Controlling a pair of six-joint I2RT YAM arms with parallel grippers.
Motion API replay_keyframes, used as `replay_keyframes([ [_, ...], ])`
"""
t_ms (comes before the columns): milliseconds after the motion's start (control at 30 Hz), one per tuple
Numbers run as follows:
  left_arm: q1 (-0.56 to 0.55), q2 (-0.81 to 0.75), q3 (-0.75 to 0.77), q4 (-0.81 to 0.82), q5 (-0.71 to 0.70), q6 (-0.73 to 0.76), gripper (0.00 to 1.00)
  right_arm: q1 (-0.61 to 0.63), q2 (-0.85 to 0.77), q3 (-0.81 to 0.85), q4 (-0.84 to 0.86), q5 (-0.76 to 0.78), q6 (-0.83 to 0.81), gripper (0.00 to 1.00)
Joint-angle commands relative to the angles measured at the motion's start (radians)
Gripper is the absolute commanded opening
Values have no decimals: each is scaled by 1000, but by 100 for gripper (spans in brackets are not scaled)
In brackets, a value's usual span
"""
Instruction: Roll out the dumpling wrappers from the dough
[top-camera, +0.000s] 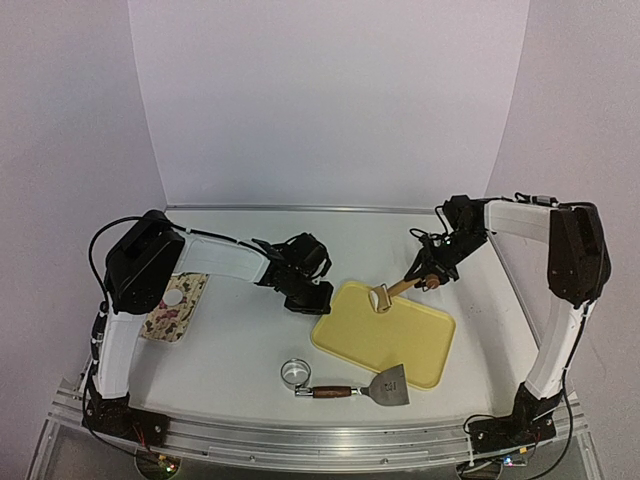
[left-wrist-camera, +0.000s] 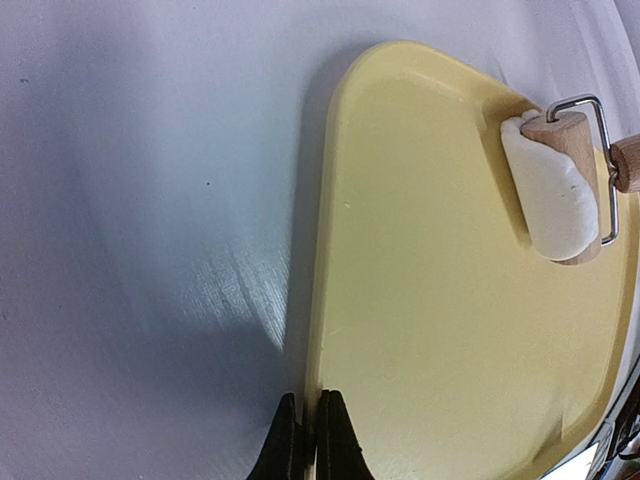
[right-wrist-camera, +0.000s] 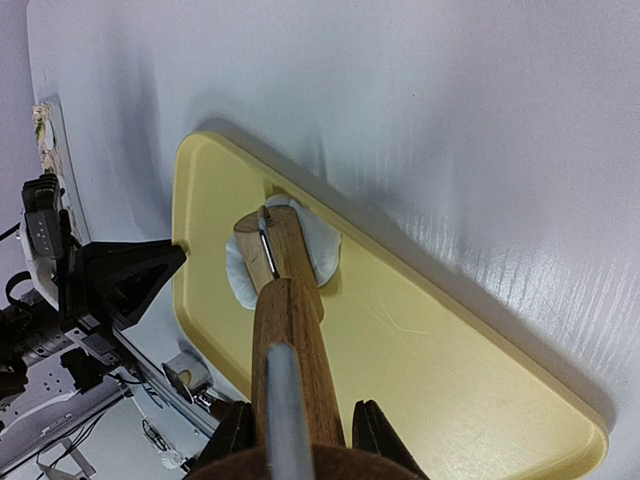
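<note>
Aluminium rail (top-camera: 300, 432) runs along the near edge of the white worktop (top-camera: 240, 350), and both arm bases are bolted to it. Just beyond it lies a small shiny ring cutter (top-camera: 296, 372). Beside the cutter is the wooden handle of a metal scraper (top-camera: 391, 385), whose blade sits at the near edge of a yellow cutting board (top-camera: 400, 345). The board lies flat, right of centre.

Farther in, the left tool (left-wrist-camera: 308, 432) reaches to the board's left edge near its far corner. Its jaws are closed on the board's raised rim and hold it. From the wrist view the tips sit right on the line where board meets worktop.

The right tool (right-wrist-camera: 300, 440) comes in from the far right. Its jaws are partly closed around the wooden handle of a small roller (top-camera: 381, 298), which they grip firmly. The roller's wooden barrel rests on the far part of the board, towards the left corner.

Under the barrel, and clinging to it, is the dumpling wrapper (right-wrist-camera: 322, 250), a thin white piece of dough. It spreads roughly round on either side of the barrel in the right wrist view, and in the left wrist view it looks wrapped against the wood.

At the left, partly under the left arm, lies a floral mat (top-camera: 185, 318). It shows a pale round patch that I cannot identify.
</note>
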Motion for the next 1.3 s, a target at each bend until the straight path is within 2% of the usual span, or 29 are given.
replay_keyframes([
  [0, 63, 25, -6, -155, -114, -6, 0, -83, 83, -88, -202, 655, 5, 0],
  [1267, 65, 19, -11, -139, -109, -8, 0, -121, -3, -66, -244, 653, -17, 0],
])
